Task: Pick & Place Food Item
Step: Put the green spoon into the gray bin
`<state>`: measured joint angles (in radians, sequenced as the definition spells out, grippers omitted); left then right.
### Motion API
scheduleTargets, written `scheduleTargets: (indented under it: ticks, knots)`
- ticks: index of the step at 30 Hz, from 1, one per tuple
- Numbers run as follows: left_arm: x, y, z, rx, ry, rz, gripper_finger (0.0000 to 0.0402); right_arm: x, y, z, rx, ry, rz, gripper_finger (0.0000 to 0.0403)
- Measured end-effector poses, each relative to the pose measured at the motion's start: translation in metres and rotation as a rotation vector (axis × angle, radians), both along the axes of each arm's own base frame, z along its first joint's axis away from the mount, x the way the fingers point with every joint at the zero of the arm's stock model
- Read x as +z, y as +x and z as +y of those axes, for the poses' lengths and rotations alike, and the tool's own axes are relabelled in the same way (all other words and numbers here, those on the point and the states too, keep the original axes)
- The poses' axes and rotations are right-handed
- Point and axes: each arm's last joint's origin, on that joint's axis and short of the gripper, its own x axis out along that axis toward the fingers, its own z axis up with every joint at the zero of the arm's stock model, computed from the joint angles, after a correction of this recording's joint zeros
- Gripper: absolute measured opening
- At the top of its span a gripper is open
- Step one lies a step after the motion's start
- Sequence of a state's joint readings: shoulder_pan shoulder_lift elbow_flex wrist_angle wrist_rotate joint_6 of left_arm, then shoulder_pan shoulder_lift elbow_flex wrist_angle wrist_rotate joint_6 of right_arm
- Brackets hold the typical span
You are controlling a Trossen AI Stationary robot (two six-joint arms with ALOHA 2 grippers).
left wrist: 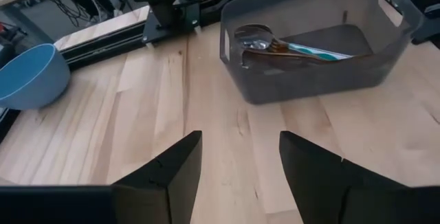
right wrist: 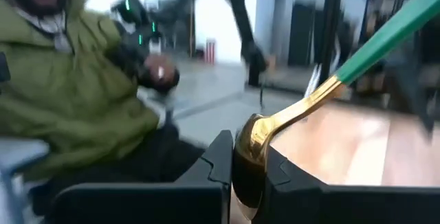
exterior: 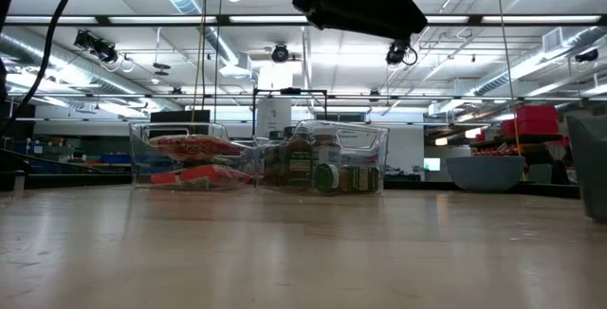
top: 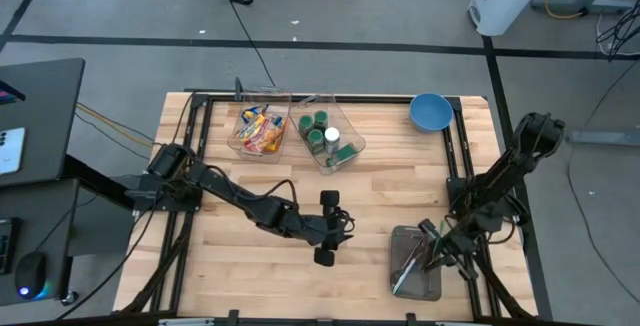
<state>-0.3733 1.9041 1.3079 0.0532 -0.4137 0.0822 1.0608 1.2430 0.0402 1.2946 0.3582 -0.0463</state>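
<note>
Two clear bins stand at the table's far edge: one with bright snack packs (top: pixel 260 131), one with green cans (top: pixel 325 138). No gripper is near them. My left gripper (top: pixel 328 228) hovers over the middle of the table, open, with bare wood between its fingers (left wrist: pixel 240 176). My right gripper (top: pixel 440 244) is at the near right, over the grey utensil bin (top: pixel 415 261). It is shut on a gold spoon with a green handle (right wrist: pixel 385 31). My right gripper pinches the spoon's gold bowl end (right wrist: pixel 251 141) between its two fingers. The fingers point about level. The green handle slants up and away beyond the fingertips. Its far end runs out of the picture.
A blue bowl (top: pixel 430 112) sits at the far right corner. More utensils (left wrist: pixel 275 45) lie in the grey bin (left wrist: pixel 309 80). A person in a green jacket (right wrist: pixel 75 93) sits off the table's near side. Bare wood lies between the bins and my left gripper.
</note>
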Motion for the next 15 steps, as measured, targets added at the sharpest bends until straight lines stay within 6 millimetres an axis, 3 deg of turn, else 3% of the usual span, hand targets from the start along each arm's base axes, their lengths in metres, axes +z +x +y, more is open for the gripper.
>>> scheduleTargets:
  ticks: [9,15]
  knots:
    - [-0.002,-0.001,0.001,0.002,0.005,0.020,0.0203,-0.030,-0.008,-0.001,-0.059,-0.098,0.297,0.0017]
    - [-0.003,-0.002,0.001,0.004,0.009,0.031,0.0203,-0.043,-0.009,-0.005,-0.109,-0.211,0.385,0.0017]
